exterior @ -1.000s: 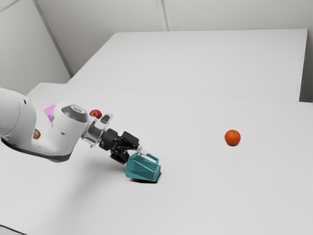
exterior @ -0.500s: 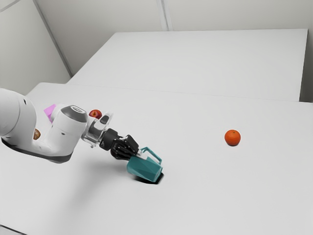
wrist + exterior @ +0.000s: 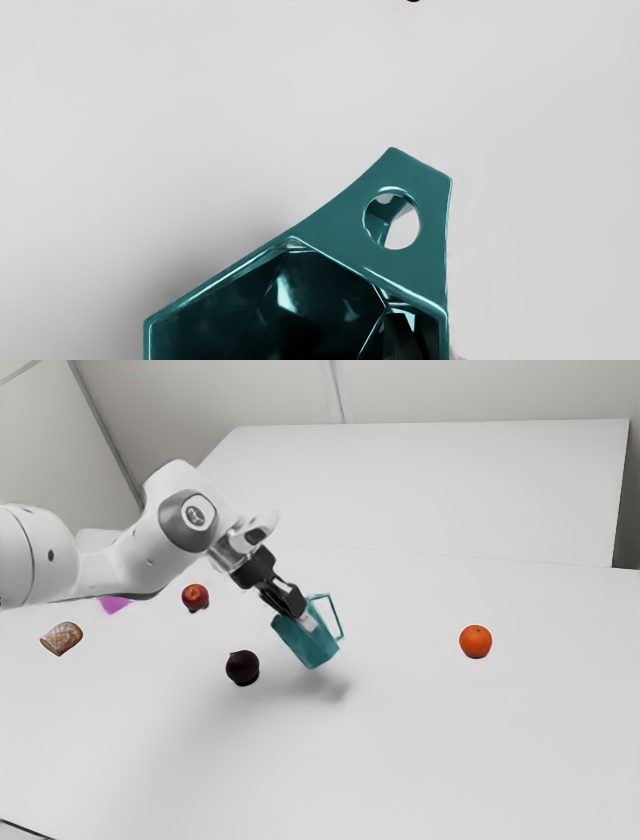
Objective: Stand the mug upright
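The gripper [image 3: 298, 618] is at the upper end of the teal mug [image 3: 308, 646] in the exterior view, shut on its wall. The mug hangs above the table, tilted, with its base toward the exterior view's lower right and its handle on the upper right side. In the wrist view the mug [image 3: 380, 270] shows its open mouth and holed handle. There the gripper [image 3: 434, 345] has a dark finger inside the mouth; the other finger is mostly hidden beyond the wall.
On the white table [image 3: 420, 760], a dark round fruit [image 3: 242, 667] stands left of the mug in the exterior view. Farther left are a red apple [image 3: 195, 596], a brown patterned item [image 3: 62, 639] and a pink object [image 3: 115, 604]. An orange [image 3: 476, 641] sits to the right.
The fingers closed on the mug, and my hand has lifted it off the table, tipping it more steeply. The arm's rise uncovered the dark fruit and the brown item.
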